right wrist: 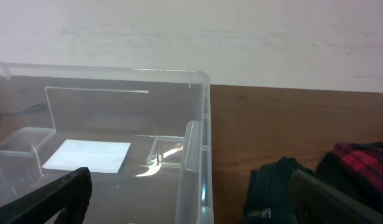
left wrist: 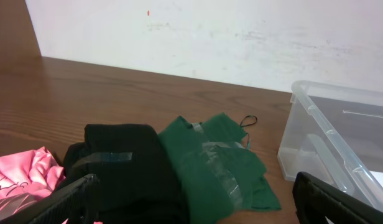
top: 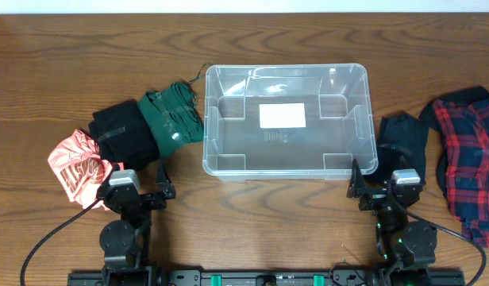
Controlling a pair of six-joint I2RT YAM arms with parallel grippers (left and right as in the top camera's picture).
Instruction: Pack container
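The clear plastic container [top: 229, 163] stands in the middle of the table with a white label on its base and nothing else in it. It also shows in the left wrist view [left wrist: 341, 134] and the right wrist view [right wrist: 198, 149]. My left gripper [top: 141, 191] is open and empty near the front edge, just in front of a black garment [top: 124, 131]. My right gripper [top: 383, 191] is open and empty at the container's front right corner.
Left of the container lie a green garment [top: 175, 114], the black garment and a pink garment [top: 76, 165]. Right of it lie another black garment [top: 403, 137] and a red plaid shirt [top: 471, 159].
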